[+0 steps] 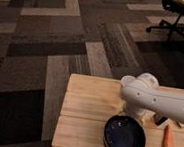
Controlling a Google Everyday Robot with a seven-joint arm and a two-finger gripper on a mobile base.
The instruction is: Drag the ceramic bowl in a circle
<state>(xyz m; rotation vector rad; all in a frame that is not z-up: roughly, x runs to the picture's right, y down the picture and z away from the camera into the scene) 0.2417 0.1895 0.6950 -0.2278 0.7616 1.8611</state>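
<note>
The ceramic bowl point(124, 137), wide, shallow and dark navy blue, sits on the wooden table point(89, 103) near its front edge. My white arm point(162, 101) reaches in from the right and bends down over the bowl's far rim. The gripper point(132, 117) is at that far rim, mostly hidden by the arm's end. Whether it touches or grips the rim does not show.
An orange carrot point(168, 138) lies on the table just right of the bowl. The table's front edge is close to the bowl. Patterned carpet lies beyond, with an office chair point(174, 12) at the far right.
</note>
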